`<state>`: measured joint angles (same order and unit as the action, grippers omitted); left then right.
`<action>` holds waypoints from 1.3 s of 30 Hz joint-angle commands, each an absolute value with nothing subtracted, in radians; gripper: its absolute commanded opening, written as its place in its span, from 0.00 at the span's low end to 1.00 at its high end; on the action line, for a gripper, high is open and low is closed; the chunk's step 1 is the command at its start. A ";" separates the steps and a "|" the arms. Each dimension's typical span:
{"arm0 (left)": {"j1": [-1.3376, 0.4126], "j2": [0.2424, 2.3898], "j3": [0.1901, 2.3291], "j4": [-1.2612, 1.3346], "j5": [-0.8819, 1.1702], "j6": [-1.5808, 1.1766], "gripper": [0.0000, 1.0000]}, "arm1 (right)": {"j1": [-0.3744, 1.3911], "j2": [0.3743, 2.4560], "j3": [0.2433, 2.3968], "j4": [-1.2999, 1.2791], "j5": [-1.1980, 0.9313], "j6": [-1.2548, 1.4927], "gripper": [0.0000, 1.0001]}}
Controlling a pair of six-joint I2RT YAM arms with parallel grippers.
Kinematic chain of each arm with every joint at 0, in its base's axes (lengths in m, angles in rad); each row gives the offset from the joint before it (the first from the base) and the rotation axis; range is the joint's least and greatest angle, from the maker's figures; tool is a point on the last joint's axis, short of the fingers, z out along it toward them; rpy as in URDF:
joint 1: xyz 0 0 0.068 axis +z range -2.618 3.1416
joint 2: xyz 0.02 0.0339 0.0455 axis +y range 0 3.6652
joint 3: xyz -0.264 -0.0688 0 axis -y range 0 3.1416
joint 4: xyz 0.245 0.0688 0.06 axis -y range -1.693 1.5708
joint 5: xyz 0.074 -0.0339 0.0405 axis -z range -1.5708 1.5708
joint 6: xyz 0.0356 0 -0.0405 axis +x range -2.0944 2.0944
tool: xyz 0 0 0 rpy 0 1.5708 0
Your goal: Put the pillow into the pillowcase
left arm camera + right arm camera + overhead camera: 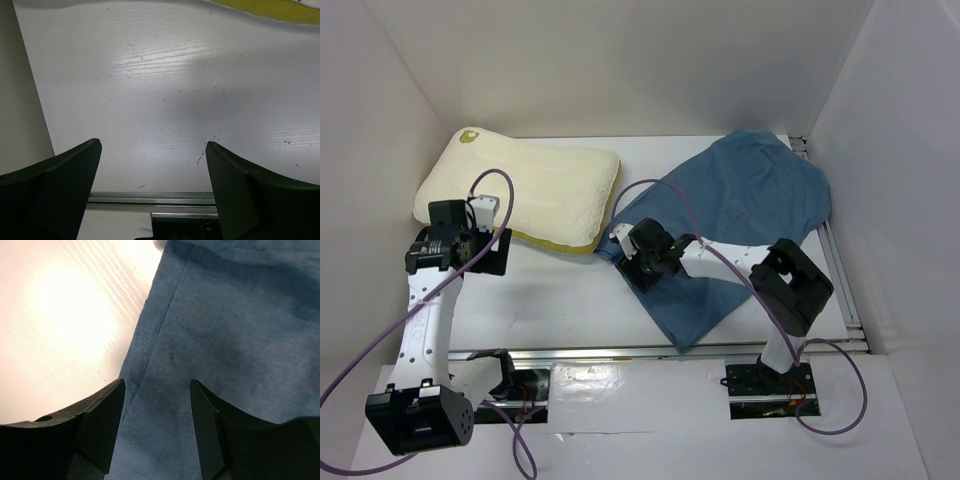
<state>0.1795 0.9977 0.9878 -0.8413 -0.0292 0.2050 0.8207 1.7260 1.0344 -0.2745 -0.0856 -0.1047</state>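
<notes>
The cream-white pillow (520, 190) with a pale yellow edge lies at the back left of the table; its yellow edge shows at the top right of the left wrist view (270, 9). The dusty-blue pillowcase (750, 215) lies wrinkled and flat at the right, its left corner close to the pillow. My left gripper (480, 255) is open and empty over bare table just in front of the pillow (152, 160). My right gripper (642, 262) is open, low over the pillowcase's hemmed left edge (165, 330), its fingers (107, 410) straddling the cloth, gripping nothing.
White walls enclose the table (560, 300) on three sides. A metal rail (620, 352) runs along the near edge and another along the right side (840, 280). Purple cables loop from both arms.
</notes>
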 commanded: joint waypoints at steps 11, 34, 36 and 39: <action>0.178 1.002 1.002 -0.815 -0.037 0.229 1.00 | 0.834 1.799 1.101 -0.218 -0.020 -0.081 0.60; 0.178 1.020 0.983 -0.775 -0.028 0.256 1.00 | 0.698 1.829 1.221 -0.285 -0.109 -0.126 0.00; 0.178 1.029 0.983 -0.775 -0.018 0.256 1.00 | 0.666 1.819 1.261 -0.311 -0.132 -0.135 0.00; 0.178 1.038 0.983 -0.765 -0.009 0.256 1.00 | 0.620 1.801 1.290 -0.334 -0.153 -0.146 0.00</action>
<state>0.1795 1.0279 0.9874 -0.7956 -0.0277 0.2371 0.6533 1.8275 1.2304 -0.2955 -0.1223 -0.1196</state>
